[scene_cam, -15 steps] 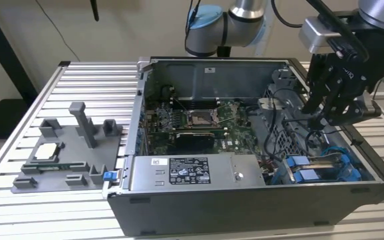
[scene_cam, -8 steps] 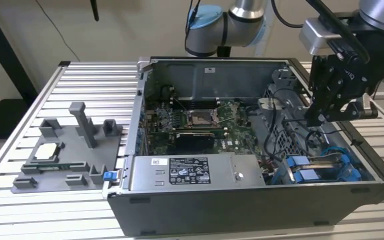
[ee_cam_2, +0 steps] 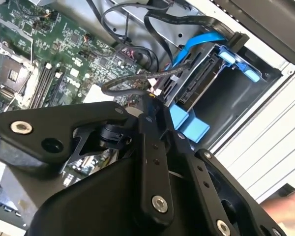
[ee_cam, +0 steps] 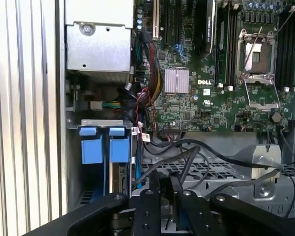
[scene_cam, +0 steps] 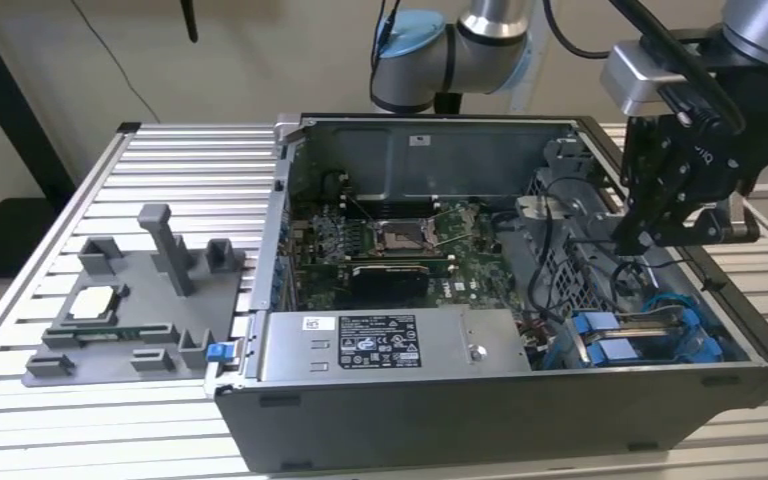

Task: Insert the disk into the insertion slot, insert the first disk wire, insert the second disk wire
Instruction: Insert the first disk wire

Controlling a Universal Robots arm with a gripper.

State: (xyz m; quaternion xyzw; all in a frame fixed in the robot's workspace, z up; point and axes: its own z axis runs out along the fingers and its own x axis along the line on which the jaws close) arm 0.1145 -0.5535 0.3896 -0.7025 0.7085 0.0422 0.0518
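The fingers are narrow, pinched on a black disk wire (its connector sits between the tips). Just beyond the gripper, the disk sits in the insertion slot, inside the open computer case on the slatted surface.

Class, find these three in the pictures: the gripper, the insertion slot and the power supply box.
gripper [scene_cam: 628, 243]: exterior view, at its lower tip.
insertion slot [ee_cam_2: 236, 101]: second wrist view, on its grey inner wall.
power supply box [scene_cam: 491, 345]: exterior view, on its bare metal top.

Gripper near black cables beside insertion slot.
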